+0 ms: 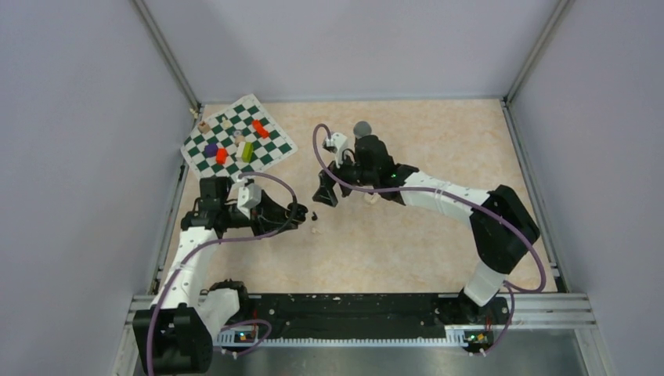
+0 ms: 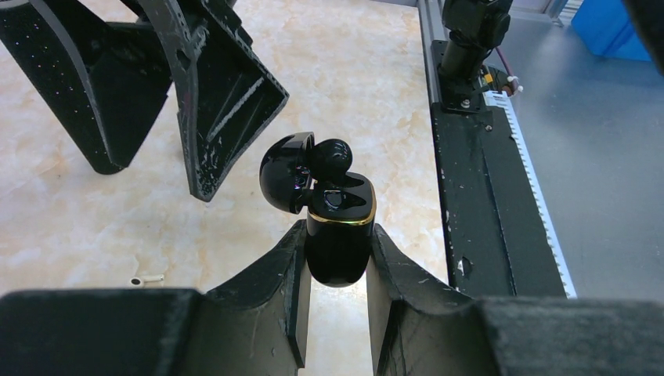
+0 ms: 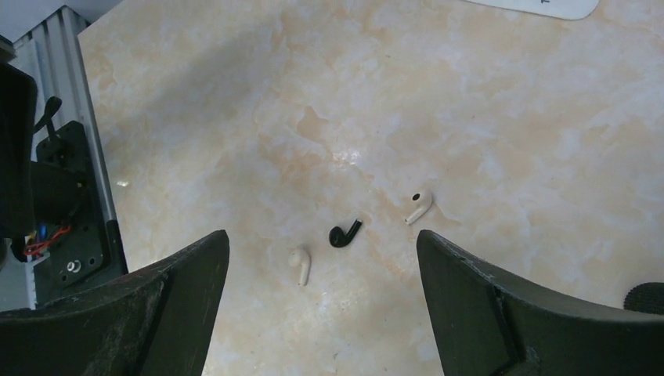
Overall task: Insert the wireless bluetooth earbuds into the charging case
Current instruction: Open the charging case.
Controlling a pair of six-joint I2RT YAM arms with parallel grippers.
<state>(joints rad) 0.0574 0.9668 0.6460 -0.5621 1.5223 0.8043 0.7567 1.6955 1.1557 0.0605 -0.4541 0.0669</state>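
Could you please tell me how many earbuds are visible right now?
4. In the right wrist view, on the table: a left white earbud, a black earbud, a right white earbud. A second black earbud sits in the open charging case.

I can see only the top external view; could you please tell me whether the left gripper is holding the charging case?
Observer: Yes, the left gripper is shut on the black charging case, whose lid is open.
Operator: Thank you. Is anything inside it?
Observer: One black earbud stands in its opening.
Operator: And what lies beneath the right gripper?
Observer: The right gripper is open above a white earbud, a loose black earbud and a second white earbud.
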